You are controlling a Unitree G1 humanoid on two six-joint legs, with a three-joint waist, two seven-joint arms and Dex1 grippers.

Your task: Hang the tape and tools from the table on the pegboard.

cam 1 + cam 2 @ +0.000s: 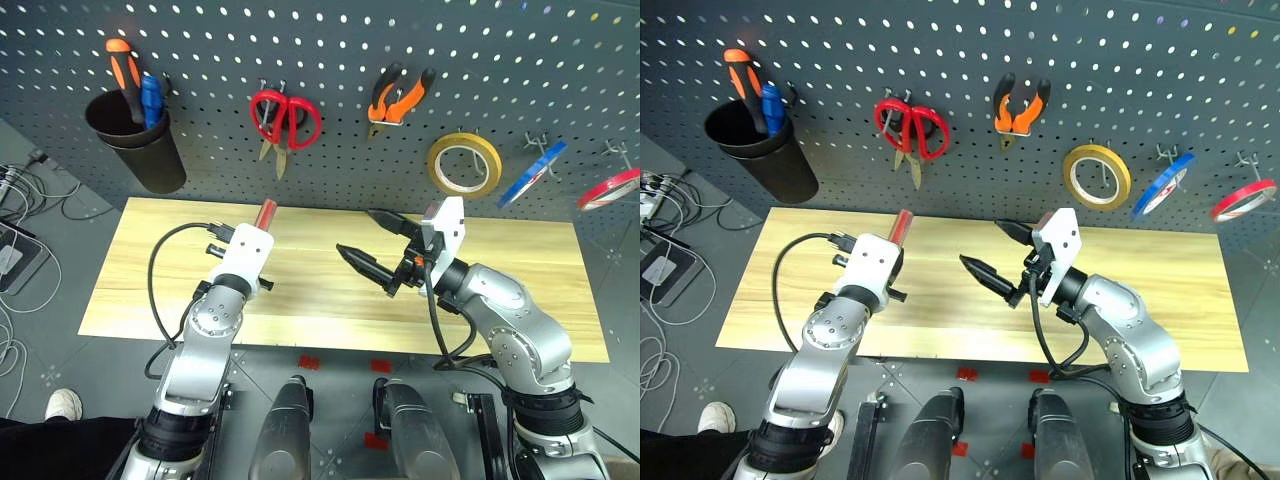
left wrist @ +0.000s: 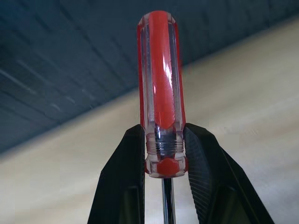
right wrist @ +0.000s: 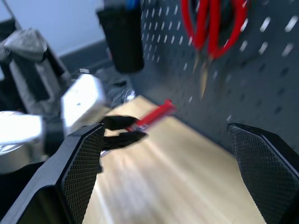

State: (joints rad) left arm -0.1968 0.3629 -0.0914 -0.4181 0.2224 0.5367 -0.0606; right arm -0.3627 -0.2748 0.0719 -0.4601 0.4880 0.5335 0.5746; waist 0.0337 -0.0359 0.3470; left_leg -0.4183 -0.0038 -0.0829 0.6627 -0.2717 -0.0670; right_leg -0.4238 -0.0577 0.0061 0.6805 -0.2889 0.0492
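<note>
Left pincer (image 2: 164, 161) grips screwdriver (image 2: 161, 88); right pincer (image 1: 372, 244) agape, seemingly empty.

The screwdriver (image 2: 161, 93) showed only its red handle; its steel shaft ran down between the left tool's (image 2: 163, 154) fingers and off the left wrist view's lower edge, so the tip could not be seen. In the right wrist view the red-handled scissors (image 3: 212, 28) were blurred and cut off at the top edge. The black cup (image 1: 135, 140) on the pegboard (image 1: 330, 40) hid the lower parts of the orange and blue handles (image 1: 135, 85).
</note>
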